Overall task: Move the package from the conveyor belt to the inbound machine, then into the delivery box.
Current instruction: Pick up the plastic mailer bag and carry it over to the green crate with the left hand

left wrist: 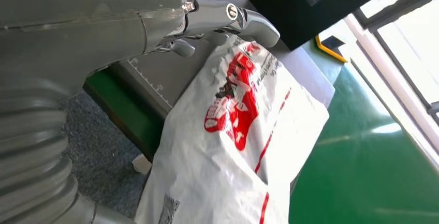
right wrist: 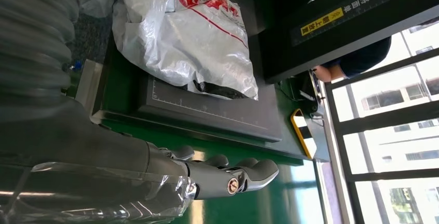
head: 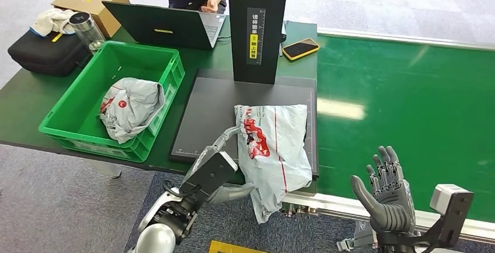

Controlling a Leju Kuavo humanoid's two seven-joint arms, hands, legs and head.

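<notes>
Head view: a crinkled white plastic package (head: 274,148) droops off the flat dark inbound machine (head: 216,113), the left hand (head: 225,174) open at the package's edge; right hand (head: 388,197) spread, holding nothing.

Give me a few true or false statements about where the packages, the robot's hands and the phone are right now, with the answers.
1. The white package lies on the dark scanner plate, hanging over its near edge. True.
2. The green bin is empty. False: a grey package lies in it.
3. The right hand holds the white package. False: it is open, over the green belt.
4. The left hand is at the white package's edge. True.
5. The yellow-cased phone lies on the belt. False: it lies on the table beside the black post.
</notes>
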